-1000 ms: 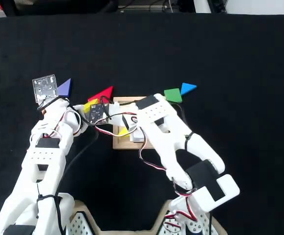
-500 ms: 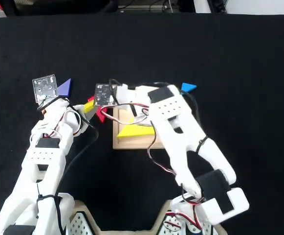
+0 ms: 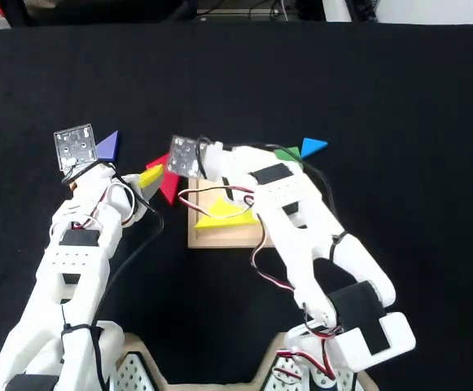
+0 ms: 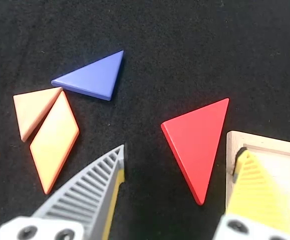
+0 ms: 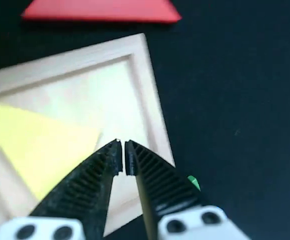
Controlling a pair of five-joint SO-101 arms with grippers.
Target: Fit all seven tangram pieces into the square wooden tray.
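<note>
Bright, even light from above here. The black surface [image 3: 399,98] soaks it up, barely a shadow anywhere on it. The tray [image 5: 85,60] floor glares pale, nearly washed out, in the right wrist view. Red triangle [image 4: 196,143] evenly lit, just a thin dark edge beneath.

The counter [image 3: 399,98] wears a matt black cloth, faintly fuzzy. The square wooden tray [image 5: 85,52] is pale, smooth, bare wood. The red triangle [image 4: 197,137] has a smooth satin painted face. The right gripper [image 5: 123,151] is ribbed plastic.
</note>
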